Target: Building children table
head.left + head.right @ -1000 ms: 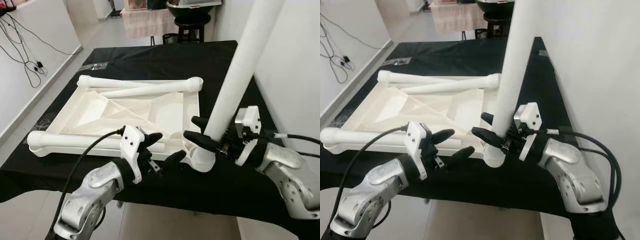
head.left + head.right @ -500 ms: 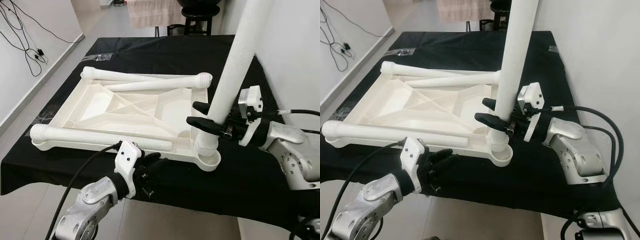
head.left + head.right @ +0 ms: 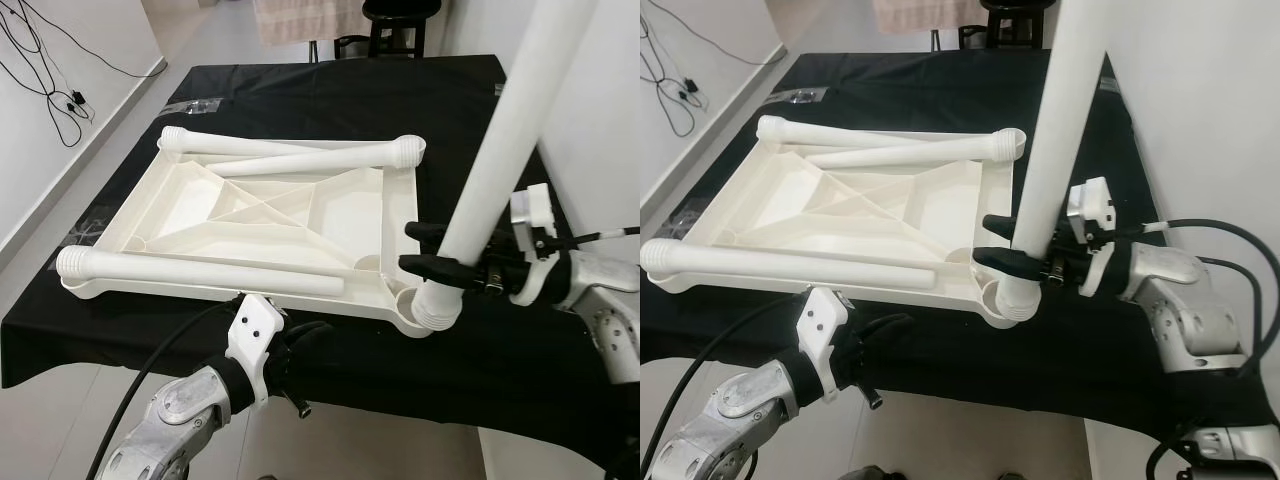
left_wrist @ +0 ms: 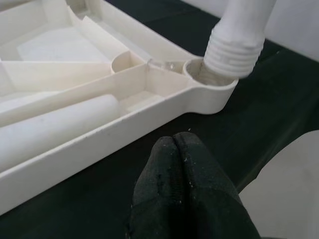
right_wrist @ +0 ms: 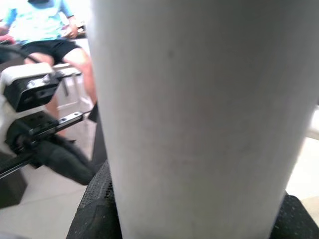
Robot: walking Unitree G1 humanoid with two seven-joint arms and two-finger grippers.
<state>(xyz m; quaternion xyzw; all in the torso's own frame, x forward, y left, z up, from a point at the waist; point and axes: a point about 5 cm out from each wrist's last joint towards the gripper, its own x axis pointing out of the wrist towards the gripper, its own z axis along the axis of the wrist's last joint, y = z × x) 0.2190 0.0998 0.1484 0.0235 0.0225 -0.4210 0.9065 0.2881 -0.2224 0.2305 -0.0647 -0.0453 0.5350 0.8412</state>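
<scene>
- Gripping a tall white table leg (image 3: 500,150), the right gripper (image 3: 440,250) has its two black fingers clamped around the leg's lower part, one finger on each side.
- The leg stands almost upright, leaning a little. Its ribbed bottom end (image 4: 230,52) sits at the round corner socket (image 4: 212,89) of the white tabletop (image 3: 270,215).
- The tabletop lies upside down on a table with a black cloth (image 3: 330,100). The socket is at the tabletop's near right corner.
- The left gripper (image 4: 185,184) has its two fingers pressed together, and it holds nothing. It hangs over the black cloth, a little way from the tabletop.
- Three more white legs lie on the tabletop. One long leg (image 3: 190,272) lies along the near side. Another leg (image 3: 300,150) lies along the far side, and a third leg (image 3: 290,163) lies slanted just beside it.
- The left wrist view shows the ribbed end and the socket up close. I cannot tell how deep the end sits in the socket.
- The right wrist view shows the leg very close, like a big white wall. Behind it a person (image 5: 47,35) sits in a light blue top and dark shorts.
- The head views show black cables (image 3: 45,70) on the white wall on the left, and a dark stool (image 3: 395,15) past the table's far end.
</scene>
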